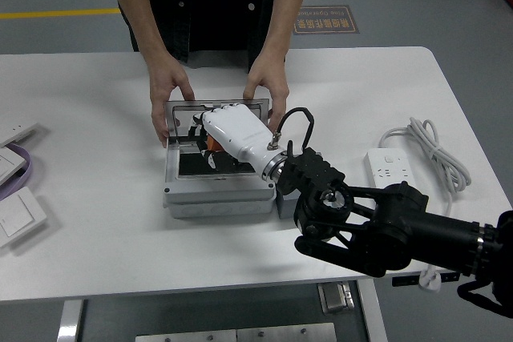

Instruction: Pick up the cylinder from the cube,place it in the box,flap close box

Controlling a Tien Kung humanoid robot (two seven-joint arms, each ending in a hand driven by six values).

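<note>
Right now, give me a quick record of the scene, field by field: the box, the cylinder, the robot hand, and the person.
box: grey box on the table, open
lid: lid raised at the far side, held by the person's hands
cylinder: orange cylinder inside the box, mostly hidden
right hand: right hand over the box interior; fingers partly visible
left arm: not in view
power strip: power strip at the right

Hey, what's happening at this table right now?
The robot's right hand, white-shelled with black fingers, reaches into an open grey plastic box on the white table. A bit of an orange cylinder shows under the hand; whether it is gripped is unclear. A person at the far side steadies the box's raised clear lid with both hands. The lid is not yet closed.
</note>
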